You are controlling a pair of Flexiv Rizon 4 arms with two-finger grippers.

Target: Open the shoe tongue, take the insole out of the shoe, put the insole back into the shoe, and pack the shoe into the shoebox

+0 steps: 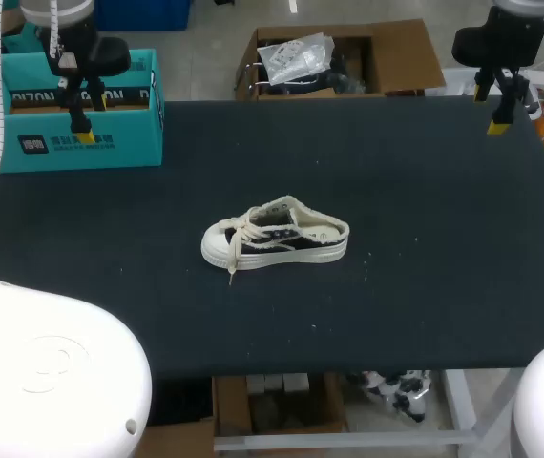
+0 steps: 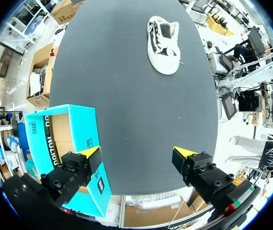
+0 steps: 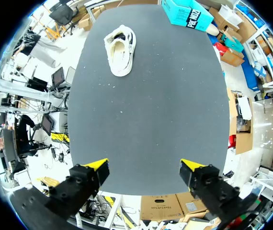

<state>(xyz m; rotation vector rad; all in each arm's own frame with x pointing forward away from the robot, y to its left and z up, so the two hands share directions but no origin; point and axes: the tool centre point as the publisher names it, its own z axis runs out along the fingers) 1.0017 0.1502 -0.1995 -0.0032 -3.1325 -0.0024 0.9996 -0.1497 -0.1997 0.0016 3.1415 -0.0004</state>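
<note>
One cream-and-black shoe [image 1: 274, 239], laces loose, stands upright; left claw [image 2: 136, 152] and right claw [image 3: 143, 165] gape empty.

A canvas shoe [image 1: 275, 237], its cream cloth frayed at the edges above a smooth white rubber sole, lies on the matt, dark, felt-like table [image 1: 444, 267], which is flecked with pale lint. At ten o'clock from the shoe, the teal shoebox [image 1: 129, 143] shows smooth printed card outside and raw brown cardboard inside. The left gripper [image 2: 137, 153] and right gripper [image 3: 144, 165] are matt black bolted blocks with bright yellow, plastic-looking tips.
</note>
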